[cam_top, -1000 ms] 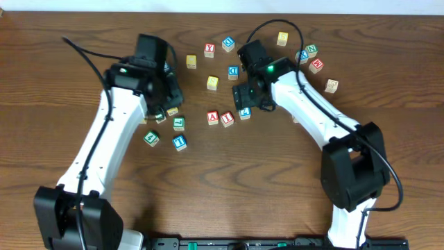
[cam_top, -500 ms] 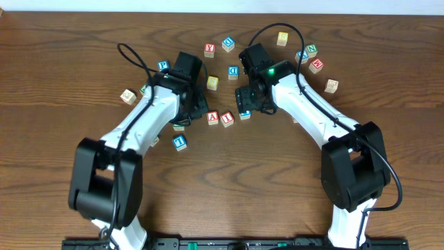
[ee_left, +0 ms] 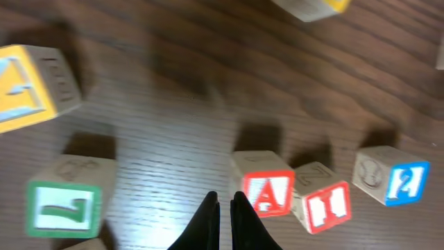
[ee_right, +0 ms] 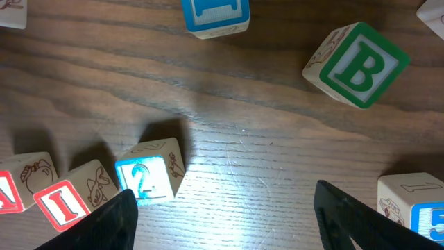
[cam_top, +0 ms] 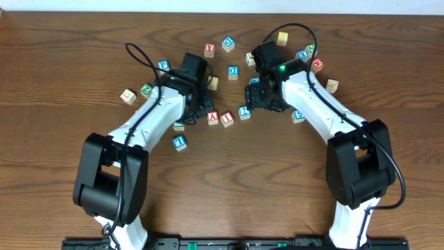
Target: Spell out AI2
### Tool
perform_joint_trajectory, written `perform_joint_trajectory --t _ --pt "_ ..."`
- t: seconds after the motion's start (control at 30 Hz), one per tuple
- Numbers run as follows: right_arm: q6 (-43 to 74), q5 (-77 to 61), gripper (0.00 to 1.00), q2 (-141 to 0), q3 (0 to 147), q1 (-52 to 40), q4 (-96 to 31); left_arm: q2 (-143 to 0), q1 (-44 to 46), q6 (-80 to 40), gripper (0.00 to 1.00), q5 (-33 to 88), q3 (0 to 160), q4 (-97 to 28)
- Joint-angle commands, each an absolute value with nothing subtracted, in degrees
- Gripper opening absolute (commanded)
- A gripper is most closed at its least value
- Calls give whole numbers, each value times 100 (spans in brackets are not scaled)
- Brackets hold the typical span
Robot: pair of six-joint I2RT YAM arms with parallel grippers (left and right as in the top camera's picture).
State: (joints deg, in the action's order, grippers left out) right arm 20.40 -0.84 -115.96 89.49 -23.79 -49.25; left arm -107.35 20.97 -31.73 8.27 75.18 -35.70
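Lots of small wooden blocks lie about on the brown worktop (cam_top: 277,180), and its wood grain shows in long lines. The A block (ee_left: 267,193) sits near the middle, a plain wood cube with a white face and a red letter. The I block (ee_left: 322,205) is pressed against the A block on the right arm's side and sits a little crooked. The 2 block (ee_left: 395,182), with its blue number, comes next after a small gap. On the other side of the A block, the left claw (ee_left: 223,208) has its two black fingers squeezed together with nothing in them. The tips are right by the A block, maybe touching it, but the view is too blurry to be sure. Farther out that way lies a green block (ee_left: 66,205). The right claw (ee_right: 225,215) stands wide apart and empty, just past the 2 block, with a green B block (ee_right: 357,62) farther on. From above, the left arm (cam_top: 149,121) covers part of a block near the A block.
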Motion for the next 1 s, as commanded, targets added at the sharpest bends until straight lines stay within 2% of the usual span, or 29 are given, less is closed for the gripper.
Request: perform_joint_trajectory --t 0.0,0.17,0.33,0.47,0.57,0.67,0.83,0.97 --pt "2117 -172 76 -11552 8912 -2388 -4950 -10750 2167 -3208 8 733 7485 -3564" --pt "2110 -172 73 -11552 8912 -2388 -4976 -10750 2139 -3210 8 473 7485 -3638" --pt "2095 -274 43 -11552 8912 -2410 -5002 -10750 2117 -3656 8 34 7485 -3896" --pt "2097 -255 37 -11552 8912 -2410 -4993 -10750 2126 -3758 8 40 7483 -3889" --pt "2097 -248 39 -11552 8912 -2403 -4963 -10792 2130 -3857 7 45 7459 -3841" --pt "2099 -150 52 -11552 8912 -2399 -4936 -10934 2130 -3872 8 97 7432 -3780" --pt "2099 -19 59 -11552 8912 -2383 -4934 -11209 2128 -3629 8 735 7432 -3409" --pt "2099 -10 62 -11552 8912 -2353 -4925 -11212 2130 -3564 8 777 7432 -3352"
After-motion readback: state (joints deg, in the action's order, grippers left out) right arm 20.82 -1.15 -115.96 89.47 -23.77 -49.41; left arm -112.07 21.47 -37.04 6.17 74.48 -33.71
